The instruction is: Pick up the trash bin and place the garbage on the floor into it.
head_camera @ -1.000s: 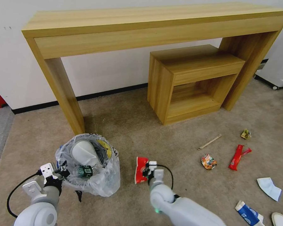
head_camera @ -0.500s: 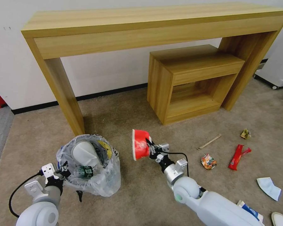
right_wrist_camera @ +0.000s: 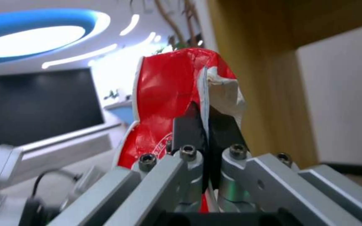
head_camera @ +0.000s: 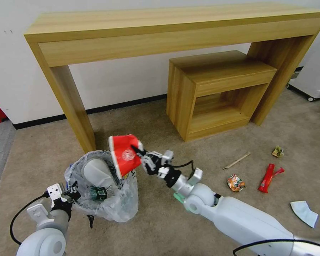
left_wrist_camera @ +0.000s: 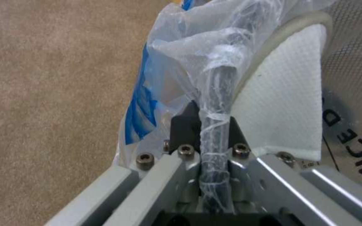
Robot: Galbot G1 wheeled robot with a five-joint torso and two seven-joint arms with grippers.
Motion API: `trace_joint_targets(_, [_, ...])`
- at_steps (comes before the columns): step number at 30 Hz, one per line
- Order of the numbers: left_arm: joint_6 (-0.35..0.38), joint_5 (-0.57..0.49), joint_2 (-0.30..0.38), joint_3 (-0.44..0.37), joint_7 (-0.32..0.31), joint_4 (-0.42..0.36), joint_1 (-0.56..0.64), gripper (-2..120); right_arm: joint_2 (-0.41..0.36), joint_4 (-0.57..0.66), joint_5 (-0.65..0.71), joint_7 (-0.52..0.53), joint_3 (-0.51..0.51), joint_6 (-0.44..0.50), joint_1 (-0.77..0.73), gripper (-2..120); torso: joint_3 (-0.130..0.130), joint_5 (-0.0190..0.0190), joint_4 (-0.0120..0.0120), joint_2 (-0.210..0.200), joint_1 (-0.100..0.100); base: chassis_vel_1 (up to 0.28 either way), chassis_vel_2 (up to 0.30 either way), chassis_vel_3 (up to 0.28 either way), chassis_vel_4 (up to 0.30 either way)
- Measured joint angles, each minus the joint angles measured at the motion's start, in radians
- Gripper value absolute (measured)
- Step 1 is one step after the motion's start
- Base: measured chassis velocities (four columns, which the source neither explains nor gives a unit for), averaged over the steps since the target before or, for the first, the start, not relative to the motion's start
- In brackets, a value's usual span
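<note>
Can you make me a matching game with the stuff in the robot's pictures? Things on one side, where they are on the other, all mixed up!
Things:
1. red paper cup
2. trash bin
3. wooden stick
4. white slipper

Places:
A. lying on the carpet
B. inside the bin
C. pinched in the right gripper, above the bin's edge
D. its rim clamped by the left gripper

Pairs: 1-C, 2-D, 3-A, 4-B
</note>
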Motion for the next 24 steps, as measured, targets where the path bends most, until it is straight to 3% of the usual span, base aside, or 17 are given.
trace_joint_targets(8, [0.002, 0.000, -0.012, -0.004, -0.001, -0.030, 0.013, 1, 0.049, -0.070, -0.014, 0.047, -0.139, -0.009, 0.062, 0, 0.000, 0.0000, 0.0000, 0.000, 0.000, 0.000, 0.000, 0.000, 0.000])
trace_joint_targets(24, [0.001, 0.005, -0.019, -0.002, 0.004, -0.041, 0.021, 1, 0.116, -0.134, -0.071, 0.152, -0.186, -0.032, 0.075, 0, 0.000, -0.0001, 0.0000, 0.000, 0.000, 0.000, 0.000, 0.000, 0.000])
